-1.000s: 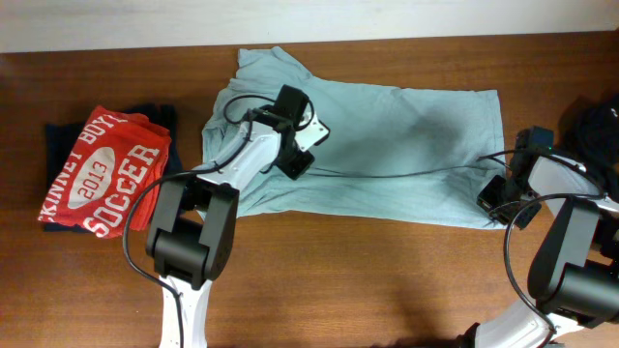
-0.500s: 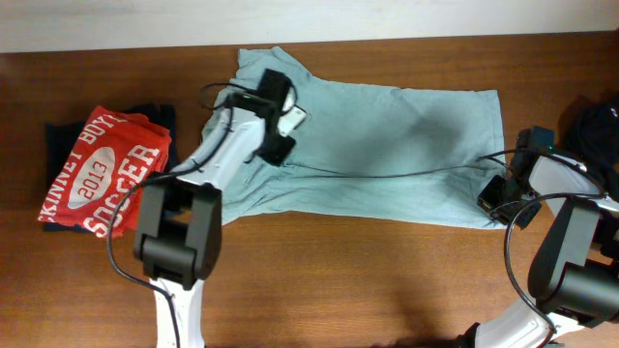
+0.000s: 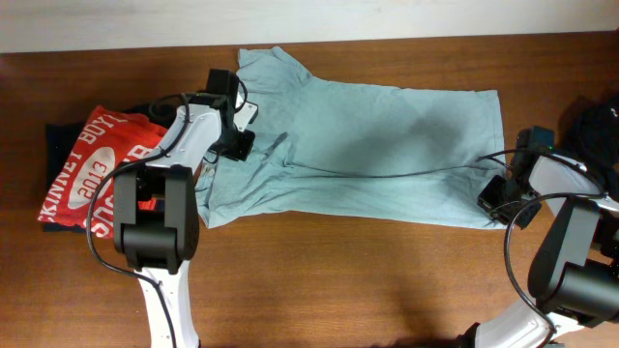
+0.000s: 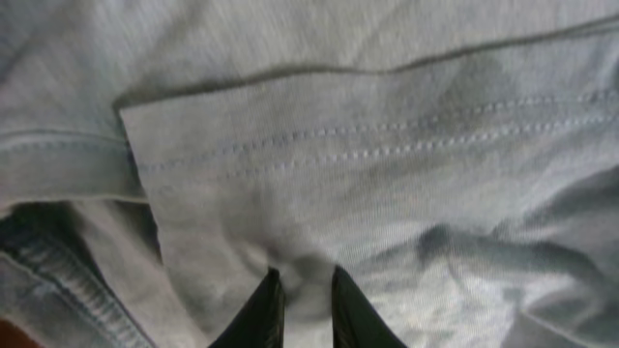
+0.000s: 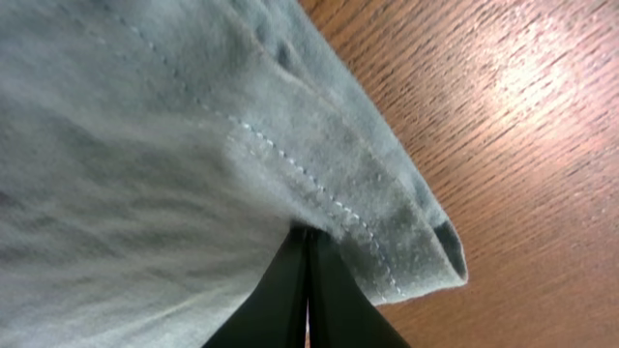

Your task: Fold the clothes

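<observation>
Your left gripper (image 3: pixel 235 143) has swung left across the t-shirt (image 3: pixel 387 145) to its sleeve side, still closing over the cloth; your right gripper (image 3: pixel 503 200) stays pinched on the hem corner; the t-shirt lies spread on the table (image 3: pixel 338 280).

t-shirt (image 3: pixel 387 145): thin soft matt cloth, stitched hem | table (image 3: pixel 338 280): glossy grained wood

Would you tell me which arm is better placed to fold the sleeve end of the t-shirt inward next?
Probably the left: the left gripper is over the t-shirt at its sleeve end. The right gripper is shut on the hem corner at the opposite end, far from the sleeve.
</observation>
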`<state>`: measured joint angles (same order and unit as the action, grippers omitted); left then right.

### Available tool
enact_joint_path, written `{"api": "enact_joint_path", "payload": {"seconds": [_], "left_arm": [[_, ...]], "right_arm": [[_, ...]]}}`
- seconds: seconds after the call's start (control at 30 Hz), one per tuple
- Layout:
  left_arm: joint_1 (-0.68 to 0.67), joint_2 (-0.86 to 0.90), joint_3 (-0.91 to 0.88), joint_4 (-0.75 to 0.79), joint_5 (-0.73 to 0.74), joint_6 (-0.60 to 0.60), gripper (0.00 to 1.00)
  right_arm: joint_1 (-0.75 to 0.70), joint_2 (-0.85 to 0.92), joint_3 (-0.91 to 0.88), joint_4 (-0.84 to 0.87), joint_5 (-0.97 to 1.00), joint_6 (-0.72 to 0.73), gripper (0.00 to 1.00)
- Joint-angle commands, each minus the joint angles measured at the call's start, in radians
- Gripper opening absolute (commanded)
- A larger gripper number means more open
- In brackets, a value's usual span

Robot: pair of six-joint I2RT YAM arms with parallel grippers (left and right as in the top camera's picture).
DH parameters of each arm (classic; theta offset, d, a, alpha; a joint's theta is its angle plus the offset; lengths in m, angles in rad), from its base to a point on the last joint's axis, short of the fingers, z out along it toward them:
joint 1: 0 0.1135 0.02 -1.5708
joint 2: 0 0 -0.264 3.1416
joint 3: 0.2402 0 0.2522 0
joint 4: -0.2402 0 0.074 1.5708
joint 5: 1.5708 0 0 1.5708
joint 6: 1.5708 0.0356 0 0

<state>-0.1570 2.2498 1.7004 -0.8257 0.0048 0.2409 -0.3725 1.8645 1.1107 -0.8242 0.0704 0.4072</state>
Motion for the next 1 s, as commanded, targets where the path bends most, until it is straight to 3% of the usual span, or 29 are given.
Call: {"api": "enact_joint_path", "payload": {"seconds": [0.0, 0.23, 0.63, 0.97], "left_arm": [[0.01, 0.076, -0.015, 0.007, 0.011, -0.01, 0.12], [0.064, 0.094, -0.015, 0.042, -0.086, -0.138, 0.08], [0.12, 0.094, -0.015, 0.066, -0.072, -0.143, 0.08], [0.084, 0.034, 0.058, -0.06, -0.069, -0.144, 0.27]], "right_arm": [[-0.008, 0.043, -0.017, -0.007, 0.006, -0.006, 0.04], [-0.01, 0.044, -0.017, -0.002, 0.042, -0.006, 0.04], [-0.005, 0.043, -0.016, -0.005, 0.122, -0.003, 0.09], [-0.006, -0.085, 0.007, 0.023, -0.139, -0.123, 0.34]]}}
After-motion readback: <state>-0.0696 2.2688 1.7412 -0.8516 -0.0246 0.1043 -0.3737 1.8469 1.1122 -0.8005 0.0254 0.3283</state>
